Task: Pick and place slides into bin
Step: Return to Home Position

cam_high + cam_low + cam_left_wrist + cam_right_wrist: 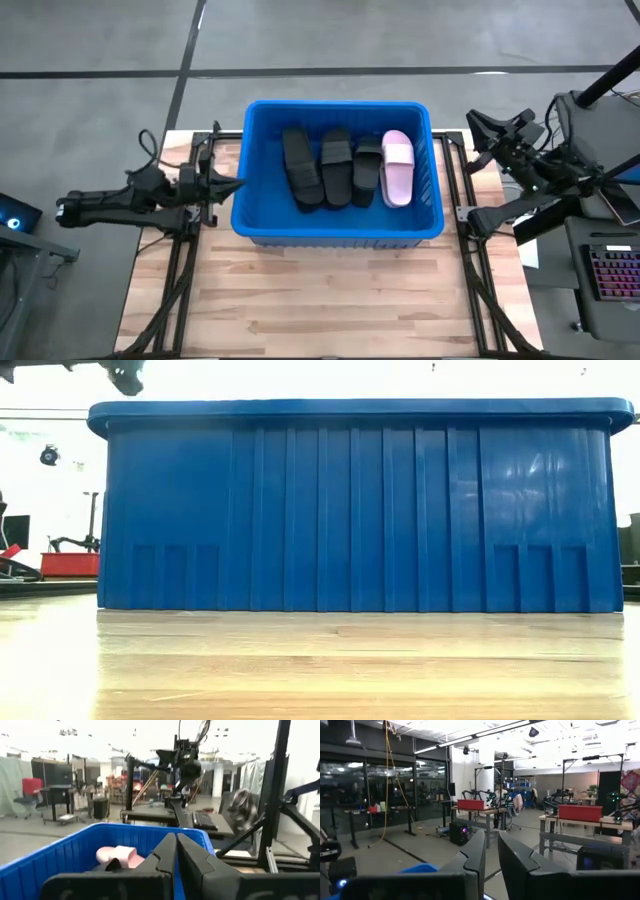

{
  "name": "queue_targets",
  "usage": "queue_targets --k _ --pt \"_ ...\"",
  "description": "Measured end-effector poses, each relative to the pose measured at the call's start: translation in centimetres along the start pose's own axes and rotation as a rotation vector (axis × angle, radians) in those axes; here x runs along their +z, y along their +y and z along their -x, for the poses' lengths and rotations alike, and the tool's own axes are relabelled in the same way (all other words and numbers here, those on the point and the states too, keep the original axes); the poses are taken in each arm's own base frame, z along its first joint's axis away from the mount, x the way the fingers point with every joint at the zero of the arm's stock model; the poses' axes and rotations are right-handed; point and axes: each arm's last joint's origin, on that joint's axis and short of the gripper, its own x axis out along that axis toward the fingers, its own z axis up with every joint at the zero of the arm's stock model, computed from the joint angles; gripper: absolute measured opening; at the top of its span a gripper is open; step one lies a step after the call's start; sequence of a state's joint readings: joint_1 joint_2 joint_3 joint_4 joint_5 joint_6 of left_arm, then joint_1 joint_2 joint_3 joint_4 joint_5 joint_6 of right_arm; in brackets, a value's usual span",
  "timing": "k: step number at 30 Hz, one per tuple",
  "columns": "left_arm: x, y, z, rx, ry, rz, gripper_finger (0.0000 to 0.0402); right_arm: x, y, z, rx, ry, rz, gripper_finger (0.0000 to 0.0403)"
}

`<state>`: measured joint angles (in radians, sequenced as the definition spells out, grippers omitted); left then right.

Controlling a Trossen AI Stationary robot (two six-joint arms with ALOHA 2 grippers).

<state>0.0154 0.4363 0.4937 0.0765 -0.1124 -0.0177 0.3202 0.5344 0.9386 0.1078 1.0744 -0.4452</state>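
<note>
The blue bin (262,222) stands on the middle of the wooden table. In it lie three black slides (300,167) (336,166) (367,163) and one pale pink slide (397,168), side by side on the bin's floor. My left gripper (238,184) is shut and empty, level, just outside the bin's left wall, above the rim. The left wrist view shows the pink slide (117,856) over the rim (70,847). My right gripper (476,128) is shut and empty, raised beyond the bin's far right corner. The low view shows only the bin's near wall (350,510).
Dark arm frames (190,260) (475,270) stand at the table's left and right edges. Bare wooden tabletop (320,300) lies in front of the bin. A keyboard (612,275) sits off the table at the right.
</note>
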Motion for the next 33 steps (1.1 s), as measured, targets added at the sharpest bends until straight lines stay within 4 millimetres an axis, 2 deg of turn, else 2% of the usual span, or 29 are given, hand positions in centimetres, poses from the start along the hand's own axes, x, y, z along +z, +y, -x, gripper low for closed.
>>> queue_targets --k 3,6,12,18,24,28,30,33 --pt "-1.9 0.2 1.3 -0.003 -0.040 0.003 0.0000 -0.2 0.6 -0.2 0.005 0.010 0.035 0.0044" --pt "-3.6 0.3 2.2 -0.011 -0.076 -0.040 0.0000 -0.5 1.3 -0.5 0.009 0.020 0.000 0.0044" --pt "-6.8 0.4 3.4 -0.015 -0.121 -0.042 0.0000 -1.1 2.6 -1.0 0.031 0.051 -0.036 0.0044" --pt "-8.7 0.6 3.9 0.000 -0.177 -0.024 0.0000 -3.1 4.8 -1.1 0.326 0.138 -0.158 0.0044" --pt "-9.3 0.5 3.5 -0.001 -0.147 -0.035 0.0000 -4.9 8.1 -1.7 0.520 0.241 -0.216 0.0044" --pt "-9.3 0.5 3.3 -0.002 -0.143 -0.036 0.0000 -7.3 10.9 -2.3 0.591 0.306 -0.204 0.0044" --pt "-9.4 0.5 3.3 -0.001 -0.137 -0.035 0.0000 -8.5 12.4 -2.8 0.613 0.259 -0.218 0.0044" --pt "-9.4 0.5 3.3 -0.001 -0.134 -0.035 0.0000 -10.0 14.3 -3.7 0.620 0.094 -0.240 0.0044"
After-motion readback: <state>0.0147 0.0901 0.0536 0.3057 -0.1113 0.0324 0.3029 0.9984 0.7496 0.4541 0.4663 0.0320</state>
